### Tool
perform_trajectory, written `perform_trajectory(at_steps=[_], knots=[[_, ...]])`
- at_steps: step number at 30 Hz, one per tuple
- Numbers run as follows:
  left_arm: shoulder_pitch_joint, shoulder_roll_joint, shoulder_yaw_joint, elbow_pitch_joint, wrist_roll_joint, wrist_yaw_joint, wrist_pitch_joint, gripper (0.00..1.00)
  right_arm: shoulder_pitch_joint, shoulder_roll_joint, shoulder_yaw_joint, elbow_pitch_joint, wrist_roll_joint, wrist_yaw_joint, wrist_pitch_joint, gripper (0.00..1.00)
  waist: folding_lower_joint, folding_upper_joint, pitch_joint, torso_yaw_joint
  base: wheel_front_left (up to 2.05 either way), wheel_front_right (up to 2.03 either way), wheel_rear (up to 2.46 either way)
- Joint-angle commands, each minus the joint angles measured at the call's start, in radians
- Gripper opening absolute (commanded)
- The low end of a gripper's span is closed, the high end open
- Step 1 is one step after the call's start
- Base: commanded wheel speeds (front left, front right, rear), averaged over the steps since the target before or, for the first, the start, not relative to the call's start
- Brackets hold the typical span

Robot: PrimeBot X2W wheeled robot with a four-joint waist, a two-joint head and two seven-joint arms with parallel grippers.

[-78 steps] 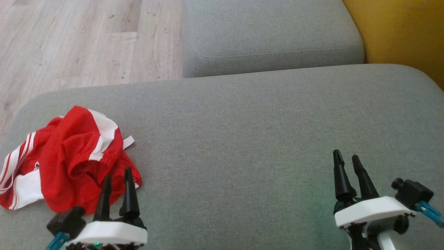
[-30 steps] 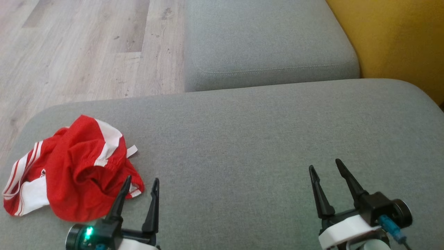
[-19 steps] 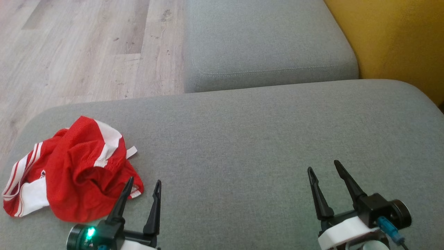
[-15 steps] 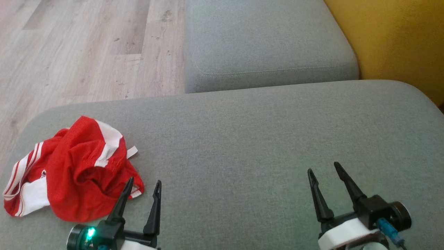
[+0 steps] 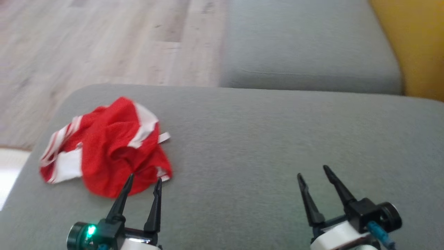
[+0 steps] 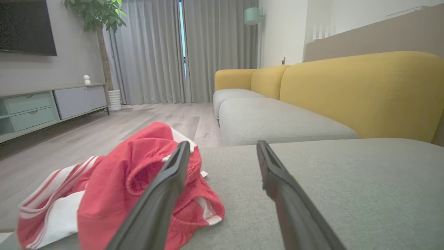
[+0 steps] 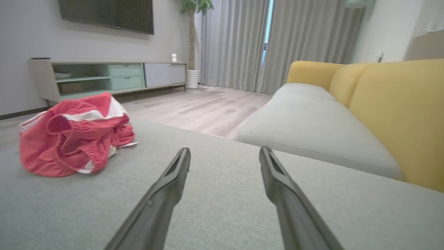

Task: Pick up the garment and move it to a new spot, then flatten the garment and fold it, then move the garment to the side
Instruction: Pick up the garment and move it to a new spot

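Garment: the crumpled red-and-white jersey (image 5: pixel 107 149) is heaped at the left end of the grey sofa cushion (image 5: pixel 260 139).
Left hand (image 5: pixel 144 177): released, nothing grasped; poised over the cushion's near-left part, tips at the heap's hem.
Right hand (image 5: pixel 312 171): released, empty, over the cushion's near-right part.
Risk: if only one loose fold is pinched, the jersey could slip out, or be dragged over the cushion's left edge.
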Motion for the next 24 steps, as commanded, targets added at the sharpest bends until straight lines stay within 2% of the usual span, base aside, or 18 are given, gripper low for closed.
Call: perform_trajectory(at_steps=[1, 8, 11, 16, 24], knots=[[-0.040, -0.002, 0.034, -0.044, 0.005, 0.003, -0.010, 1.00, -0.032, -0.009, 0.031, -0.037, -0.011, -0.001, -0.011, 1.00, 0.0000, 0.0000, -0.002, 0.078, 0.00, 0.00, 0.00], [-0.035, -0.004, 0.042, -0.074, 0.009, 0.008, -0.010, 1.00, -0.012, -0.009, 0.043, -0.047, -0.022, -0.001, -0.011, 1.00, 0.0000, 0.0000, -0.015, 0.218, 0.00, 0.00, 0.00], [-0.034, -0.005, 0.050, -0.099, 0.010, 0.013, -0.010, 1.00, -0.018, -0.009, 0.051, -0.053, -0.028, -0.001, -0.011, 1.00, 0.0000, 0.0000, 0.010, 0.258, 0.00, 0.00, 0.00], [-0.043, -0.007, 0.059, -0.138, -0.001, 0.030, -0.010, 1.00, -0.053, -0.029, 0.069, -0.048, -0.029, -0.001, -0.011, 1.00, 0.0000, 0.0000, 0.057, 0.305, 0.00, 0.00, 0.00], [-0.044, -0.009, 0.080, -0.180, -0.006, 0.053, -0.010, 1.00, -0.104, -0.050, 0.111, -0.046, -0.017, -0.001, -0.011, 1.00, 0.0000, 0.0000, 0.100, 0.341, 0.00, 0.00, 0.00]])
